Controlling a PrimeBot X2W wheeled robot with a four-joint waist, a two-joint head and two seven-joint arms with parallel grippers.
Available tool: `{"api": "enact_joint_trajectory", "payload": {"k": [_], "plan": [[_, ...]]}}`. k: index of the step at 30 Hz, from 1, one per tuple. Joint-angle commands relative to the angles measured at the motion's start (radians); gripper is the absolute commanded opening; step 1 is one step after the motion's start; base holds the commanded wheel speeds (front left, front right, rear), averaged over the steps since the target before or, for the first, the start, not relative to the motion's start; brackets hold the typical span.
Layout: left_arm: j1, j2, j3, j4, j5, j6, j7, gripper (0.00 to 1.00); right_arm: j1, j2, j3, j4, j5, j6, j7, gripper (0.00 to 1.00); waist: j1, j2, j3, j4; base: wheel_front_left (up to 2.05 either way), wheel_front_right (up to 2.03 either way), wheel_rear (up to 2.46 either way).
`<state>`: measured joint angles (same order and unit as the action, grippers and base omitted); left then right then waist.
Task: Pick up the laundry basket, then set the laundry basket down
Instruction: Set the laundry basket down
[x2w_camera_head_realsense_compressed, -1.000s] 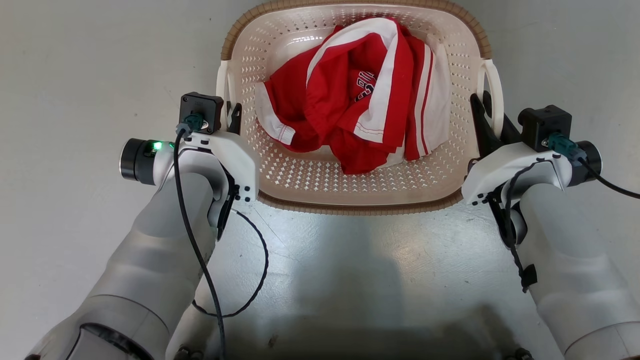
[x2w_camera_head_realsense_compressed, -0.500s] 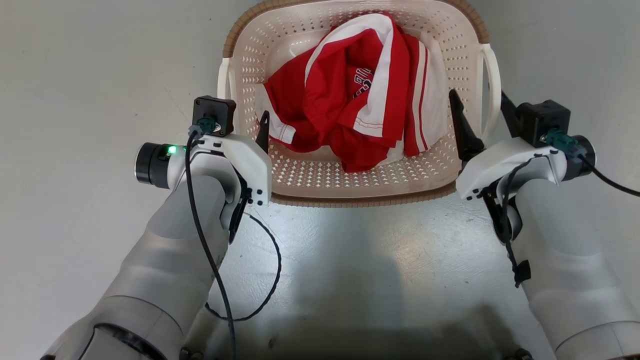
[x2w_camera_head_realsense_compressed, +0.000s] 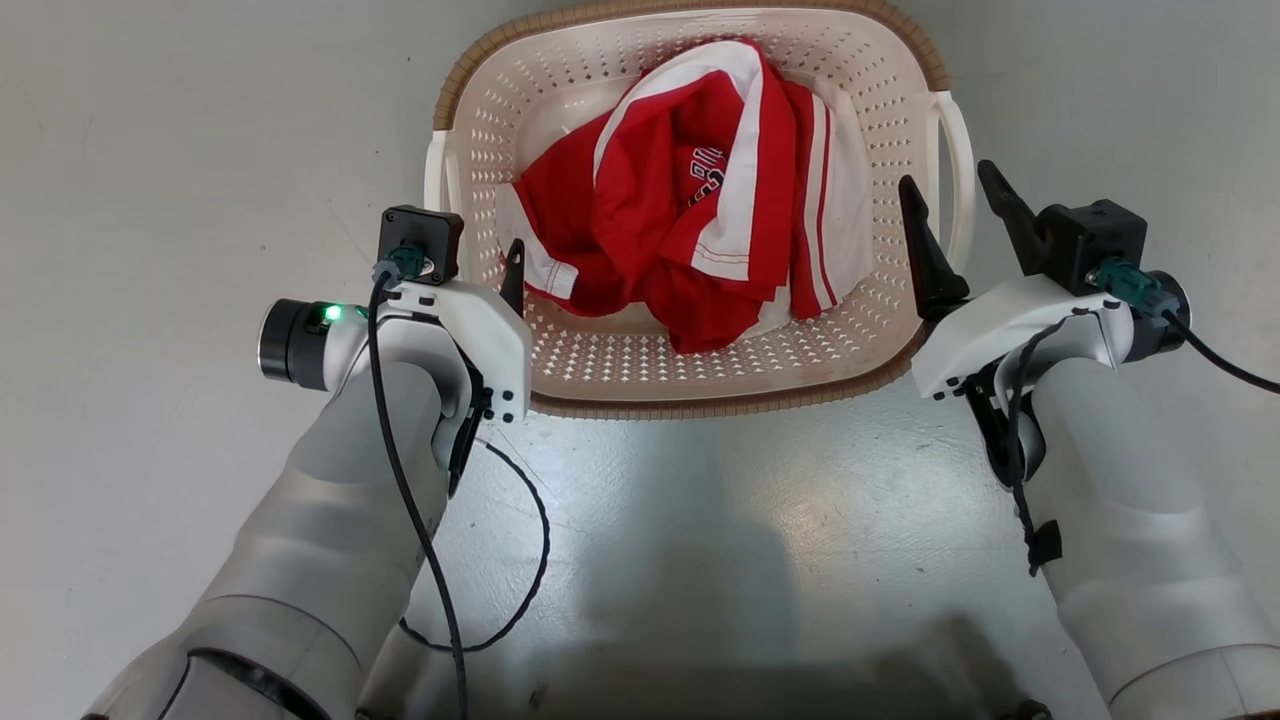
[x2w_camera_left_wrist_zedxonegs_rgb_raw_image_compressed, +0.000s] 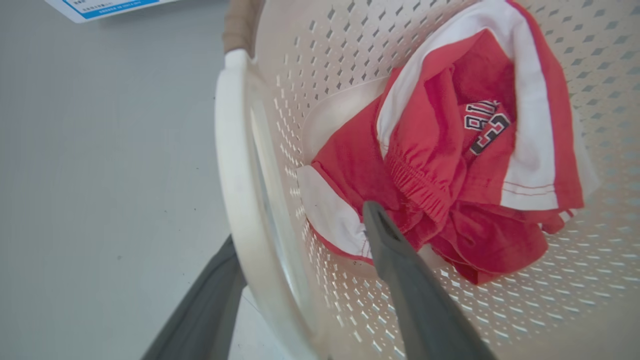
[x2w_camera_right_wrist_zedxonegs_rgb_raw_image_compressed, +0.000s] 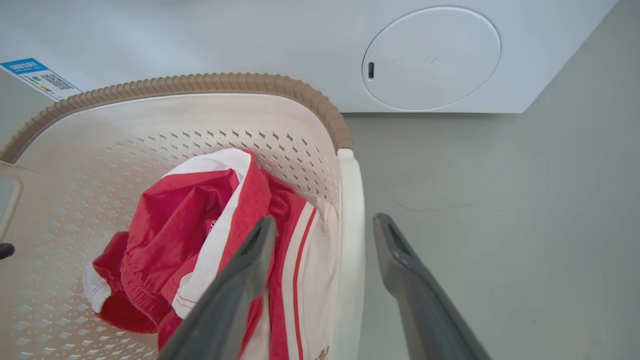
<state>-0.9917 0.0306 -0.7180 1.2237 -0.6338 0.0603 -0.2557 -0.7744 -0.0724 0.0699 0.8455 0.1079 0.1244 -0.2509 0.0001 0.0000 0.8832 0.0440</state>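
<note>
- While both tools stand spread, one basket (x2w_camera_head_realsense_compressed: 700, 405) sits on the grey floor (x2w_camera_head_realsense_compressed: 150, 150) between the two arms, just in front of one washer (x2w_camera_right_wrist_zedxonegs_rgb_raw_image_compressed: 430, 55)
- Counted: one red-and-white garment (x2w_camera_head_realsense_compressed: 690, 220) crumpled inside the basket, two white loop handles, two tools, and one blue-topped label (x2w_camera_right_wrist_zedxonegs_rgb_raw_image_compressed: 40, 77) on the washer
- Left tool (x2w_camera_head_realsense_compressed: 468, 250): its fingers point away from the robot; one is inside the basket over the garment's edge, the other is outside, and the left handle (x2w_camera_head_realsense_compressed: 433, 190) lies between them; whether the outer finger touches the handle, I cannot tell
- Right tool (x2w_camera_head_realsense_compressed: 945, 175): it straddles the right handle (x2w_camera_head_realsense_compressed: 960, 140) the same way, inner finger above the garment and outer finger above the floor; the right wrist view shows a gap on both sides of the handle
- Both pale forearms rise from the lower corners of the head view, wrists level with the basket's near end
- A second ago each tool was pinched on its handle; now both have let go
</note>
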Motion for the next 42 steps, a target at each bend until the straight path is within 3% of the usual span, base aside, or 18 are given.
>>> {"api": "enact_joint_trajectory", "payload": {"k": [1, 19, 32, 42], "plan": [[0.017, 0.021, 0.014, -0.002, 0.002, -0.002, -0.006, 1.0, 0.059, 0.022, 0.019, -0.015, 0.007, 0.006, -0.011, 1.0, 0.0, 0.0, -0.001, -0.001, 0.0, 0.0, 0.0], [0.104, 0.046, 0.069, -0.028, 0.02, 0.031, -0.006, 1.0, 0.125, 0.022, 0.001, -0.051, 0.025, 0.006, -0.011, 1.0, 0.0, 0.0, -0.152, -0.014, 0.0, 0.0, 0.0], [0.251, 0.083, 0.174, -0.15, 0.03, 0.019, -0.006, 1.0, 0.237, 0.022, -0.036, -0.082, 0.007, 0.006, -0.011, 1.0, 0.0, 0.0, -0.369, -0.019, 0.0, 0.0, 0.0], [0.457, 0.111, 0.321, -0.332, 0.078, -0.003, -0.006, 1.0, 0.365, 0.022, -0.066, -0.174, -0.036, 0.006, -0.011, 1.0, 0.0, 0.0, -0.594, -0.041, 0.0, 0.0, 0.0]]}}
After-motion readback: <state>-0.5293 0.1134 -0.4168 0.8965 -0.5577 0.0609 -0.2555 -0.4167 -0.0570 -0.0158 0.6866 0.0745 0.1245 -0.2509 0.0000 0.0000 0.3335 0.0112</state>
